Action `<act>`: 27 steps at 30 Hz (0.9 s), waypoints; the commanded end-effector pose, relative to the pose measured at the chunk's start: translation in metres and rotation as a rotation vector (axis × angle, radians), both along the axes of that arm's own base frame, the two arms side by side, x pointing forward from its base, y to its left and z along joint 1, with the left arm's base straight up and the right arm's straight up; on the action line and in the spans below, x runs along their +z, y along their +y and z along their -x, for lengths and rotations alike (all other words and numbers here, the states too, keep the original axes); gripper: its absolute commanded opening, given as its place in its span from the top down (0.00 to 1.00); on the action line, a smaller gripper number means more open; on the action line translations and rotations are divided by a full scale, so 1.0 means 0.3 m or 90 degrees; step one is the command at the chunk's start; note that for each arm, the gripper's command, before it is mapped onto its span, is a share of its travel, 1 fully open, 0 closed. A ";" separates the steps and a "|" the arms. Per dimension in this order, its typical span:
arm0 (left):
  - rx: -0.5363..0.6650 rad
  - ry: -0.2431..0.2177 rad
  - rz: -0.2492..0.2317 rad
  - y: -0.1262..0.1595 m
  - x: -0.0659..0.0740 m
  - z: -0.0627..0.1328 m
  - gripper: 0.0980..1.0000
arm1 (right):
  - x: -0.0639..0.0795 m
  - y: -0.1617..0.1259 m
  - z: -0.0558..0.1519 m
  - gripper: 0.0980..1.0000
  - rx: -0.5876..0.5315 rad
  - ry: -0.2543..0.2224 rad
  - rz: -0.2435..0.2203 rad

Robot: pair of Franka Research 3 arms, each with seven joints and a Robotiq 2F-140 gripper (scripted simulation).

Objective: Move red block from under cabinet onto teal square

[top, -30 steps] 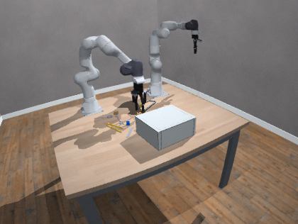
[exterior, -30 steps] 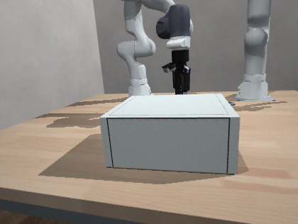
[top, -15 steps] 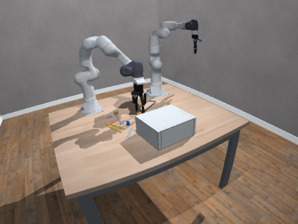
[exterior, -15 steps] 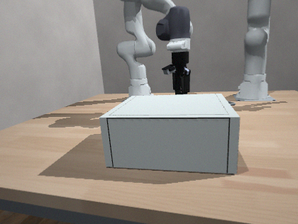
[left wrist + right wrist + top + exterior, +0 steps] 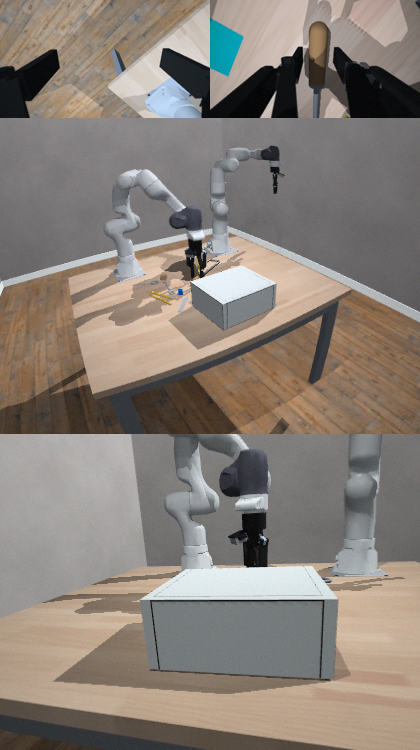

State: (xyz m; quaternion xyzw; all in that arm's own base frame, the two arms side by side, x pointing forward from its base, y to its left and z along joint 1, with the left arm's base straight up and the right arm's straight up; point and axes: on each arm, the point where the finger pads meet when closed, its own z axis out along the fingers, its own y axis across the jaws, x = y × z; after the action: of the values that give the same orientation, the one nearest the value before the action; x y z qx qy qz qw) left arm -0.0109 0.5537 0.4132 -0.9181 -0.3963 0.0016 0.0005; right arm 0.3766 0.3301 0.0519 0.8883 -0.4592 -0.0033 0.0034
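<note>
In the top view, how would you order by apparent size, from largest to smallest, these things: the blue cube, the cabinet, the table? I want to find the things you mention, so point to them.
1. Table [image 5: 150, 358] [image 5: 45, 644] [image 5: 148, 66] [image 5: 276, 23]
2. Cabinet [image 5: 232, 298] [image 5: 237, 639]
3. Blue cube [image 5: 180, 292]

The differences are clear, so no two look alike.

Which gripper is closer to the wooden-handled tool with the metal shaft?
Right. The right gripper straddles the tool's wooden handle; the left gripper hangs high, well away.
</note>
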 end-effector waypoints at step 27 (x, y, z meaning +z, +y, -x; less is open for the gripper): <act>0.000 0.000 0.000 0.000 0.000 0.000 0.00 | -0.060 0.004 -0.007 0.66 -0.008 -0.006 -0.002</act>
State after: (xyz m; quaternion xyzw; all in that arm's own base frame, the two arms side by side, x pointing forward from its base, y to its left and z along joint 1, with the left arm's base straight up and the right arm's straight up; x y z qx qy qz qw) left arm -0.0109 0.5537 0.4132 -0.9181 -0.3963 0.0016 0.0005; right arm 0.3782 0.3310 0.0345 0.8872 -0.4614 -0.0015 0.0013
